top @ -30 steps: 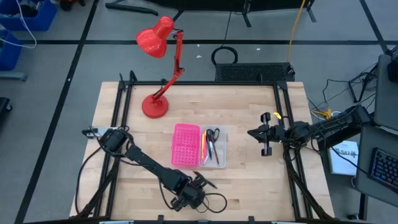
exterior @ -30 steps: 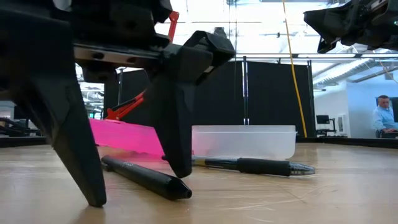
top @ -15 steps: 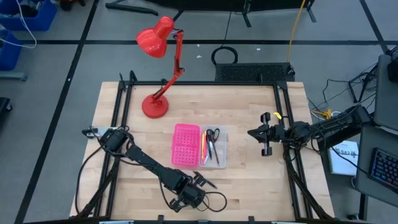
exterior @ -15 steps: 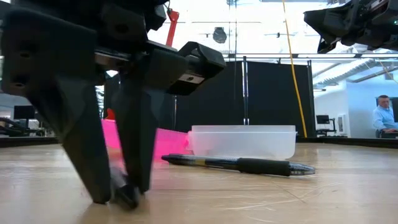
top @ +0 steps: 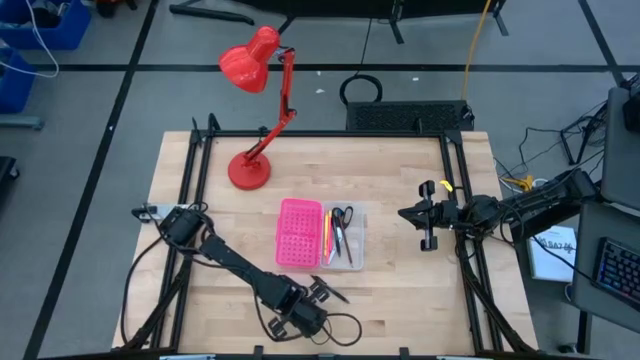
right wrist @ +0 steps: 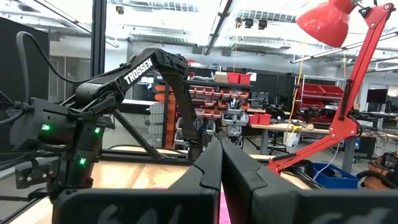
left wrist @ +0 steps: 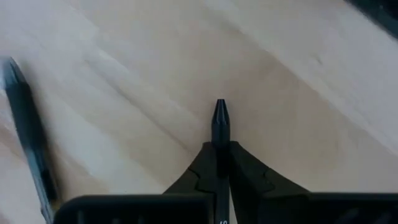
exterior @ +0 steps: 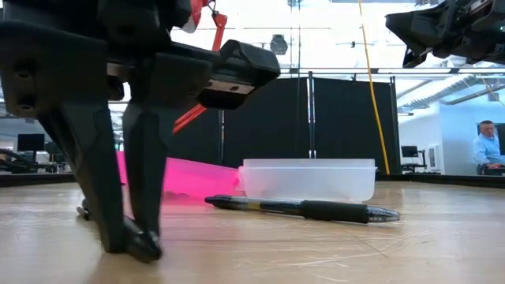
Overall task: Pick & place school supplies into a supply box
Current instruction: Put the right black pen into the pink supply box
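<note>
On the wooden worktop, the supply box sits beyond the left gripper, whose jaws are clamped on a black pen jutting past their tips. A second pen lies alongside. The right gripper hovers above, jaws pressed together.

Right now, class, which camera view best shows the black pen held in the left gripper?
The left wrist view: the black pen pokes out between the left gripper's closed fingers. The low view shows only its end by the fingertips. The high view hides it under the arm; the right wrist view misses it.
</note>
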You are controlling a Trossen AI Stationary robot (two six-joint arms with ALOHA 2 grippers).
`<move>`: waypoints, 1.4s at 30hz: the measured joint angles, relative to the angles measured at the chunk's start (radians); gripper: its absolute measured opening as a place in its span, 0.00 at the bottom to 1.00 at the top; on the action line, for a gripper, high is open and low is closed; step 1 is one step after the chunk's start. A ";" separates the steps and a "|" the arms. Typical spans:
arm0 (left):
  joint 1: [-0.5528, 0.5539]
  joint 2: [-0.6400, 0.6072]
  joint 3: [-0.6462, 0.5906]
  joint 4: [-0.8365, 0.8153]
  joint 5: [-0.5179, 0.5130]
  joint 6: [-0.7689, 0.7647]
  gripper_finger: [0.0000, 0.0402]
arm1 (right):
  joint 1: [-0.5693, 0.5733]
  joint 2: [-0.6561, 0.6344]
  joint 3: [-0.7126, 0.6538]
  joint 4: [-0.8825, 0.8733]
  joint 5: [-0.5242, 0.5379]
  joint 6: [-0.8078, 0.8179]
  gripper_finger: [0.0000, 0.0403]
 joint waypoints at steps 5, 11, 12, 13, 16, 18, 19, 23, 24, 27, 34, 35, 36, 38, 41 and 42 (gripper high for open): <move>0.035 0.001 0.128 -0.228 -0.008 0.074 0.03 | 0.000 0.000 0.000 0.009 0.000 0.000 0.00; 0.090 -0.006 0.258 -0.424 -0.004 0.123 0.00 | 0.000 0.001 0.000 0.005 0.000 0.000 0.00; 0.099 -0.006 0.269 -0.413 -0.004 0.136 0.01 | 0.000 0.001 0.000 0.005 0.000 0.000 0.00; 0.104 -0.006 0.274 -0.402 -0.005 0.151 0.01 | 0.000 0.001 0.000 0.003 0.000 0.002 0.00; 0.103 -0.006 0.274 -0.388 -0.021 0.150 0.01 | 0.000 0.001 0.000 -0.004 0.000 0.027 0.00; 0.100 -0.006 0.258 -0.357 -0.028 0.127 0.02 | 0.000 0.001 0.000 -0.010 0.000 0.036 0.00; 0.099 -0.006 0.252 -0.335 -0.029 0.123 0.03 | 0.000 0.000 0.000 -0.013 0.000 0.040 0.00; 0.089 -0.006 0.242 -0.322 -0.060 0.110 0.09 | 0.000 0.000 0.000 -0.017 0.000 0.053 0.00; 0.084 -0.006 0.241 -0.331 -0.059 0.089 0.10 | 0.000 0.000 0.000 -0.018 0.000 0.056 0.00; 0.066 -0.006 0.242 -0.412 0.035 0.090 0.10 | 0.000 0.001 0.000 -0.027 0.000 0.086 0.00; -0.016 -0.008 0.215 -0.464 -0.014 0.113 0.02 | 0.000 0.000 0.000 -0.025 0.000 0.097 0.00; -0.025 -0.012 0.204 -0.471 -0.033 0.114 0.02 | 0.000 0.000 0.000 -0.025 0.000 0.097 0.00; -0.032 -0.019 0.192 -0.472 -0.048 0.114 0.01 | 0.000 0.000 0.000 -0.026 0.000 0.097 0.00; -0.041 -0.030 0.176 -0.439 -0.066 0.095 0.01 | 0.000 0.000 0.000 -0.025 0.000 0.098 0.00; -0.043 -0.027 0.148 -0.402 -0.099 0.039 0.05 | 0.000 0.001 0.000 -0.025 0.000 0.098 0.00; -0.037 -0.025 0.135 -0.398 -0.112 0.015 0.07 | 0.000 0.001 0.000 -0.025 0.000 0.098 0.00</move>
